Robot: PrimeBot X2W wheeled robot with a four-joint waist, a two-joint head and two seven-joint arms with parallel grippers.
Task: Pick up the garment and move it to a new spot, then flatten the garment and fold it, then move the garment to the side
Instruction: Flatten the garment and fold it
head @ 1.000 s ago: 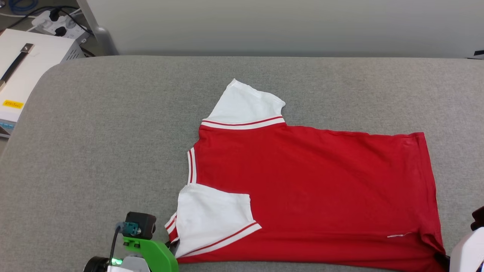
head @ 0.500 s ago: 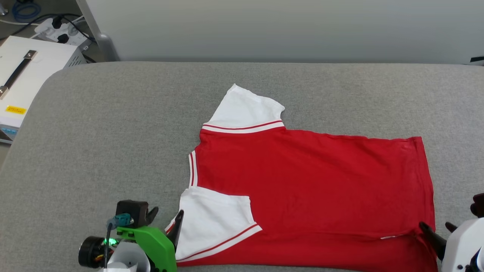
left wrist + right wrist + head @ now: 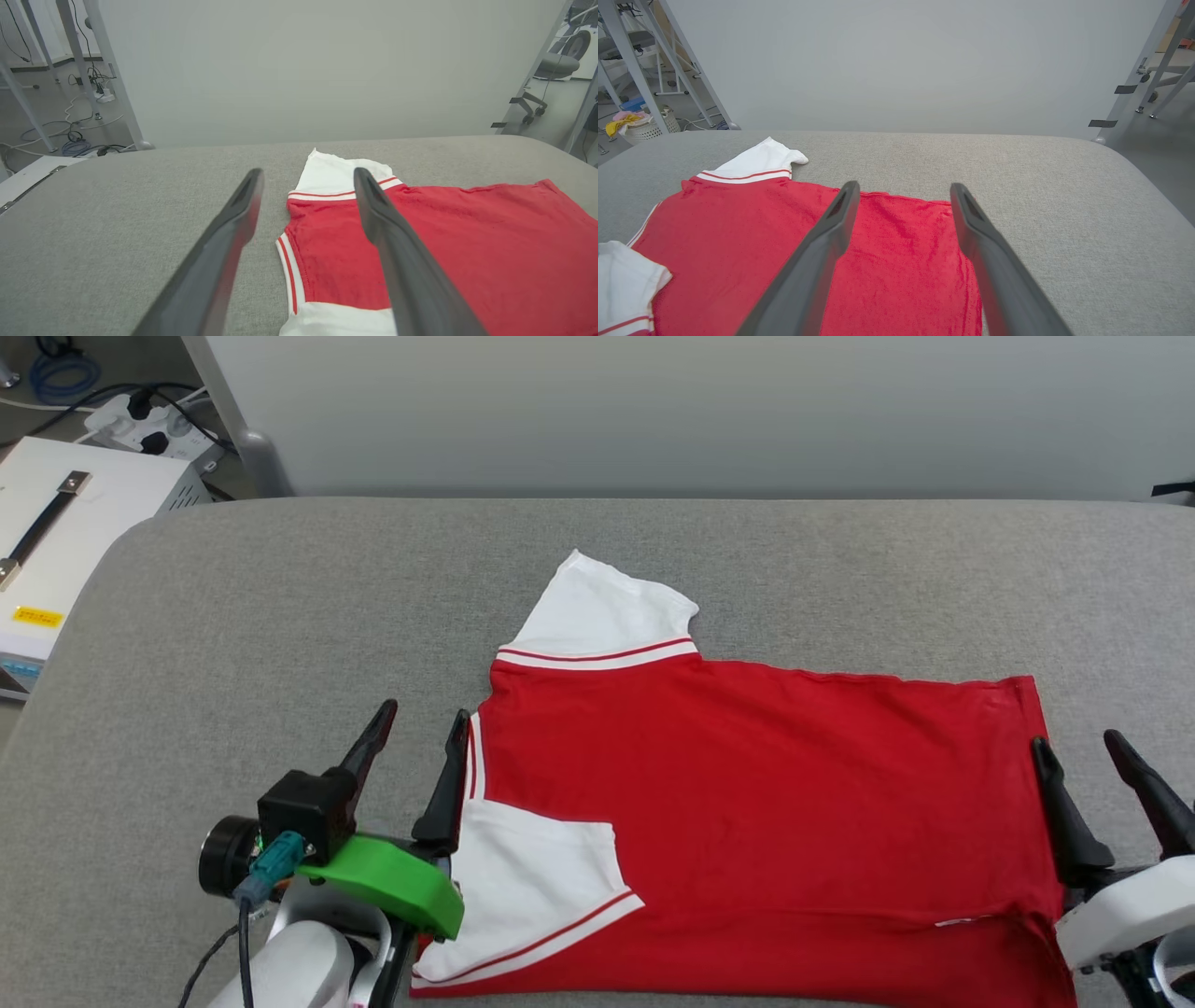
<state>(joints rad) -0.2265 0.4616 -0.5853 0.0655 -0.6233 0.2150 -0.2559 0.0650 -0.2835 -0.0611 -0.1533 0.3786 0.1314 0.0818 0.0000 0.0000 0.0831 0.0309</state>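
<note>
A grey padded table [image 3: 280,616] before a pale wall holds the garment [image 3: 747,784], spread flat, collar to the left. The left gripper [image 3: 424,711] straddles its collar edge and the right gripper [image 3: 1075,739] its hem, both spread wide and empty. A white box [image 3: 56,541] and a power strip [image 3: 140,415] sit beyond the table's far left corner.
</note>
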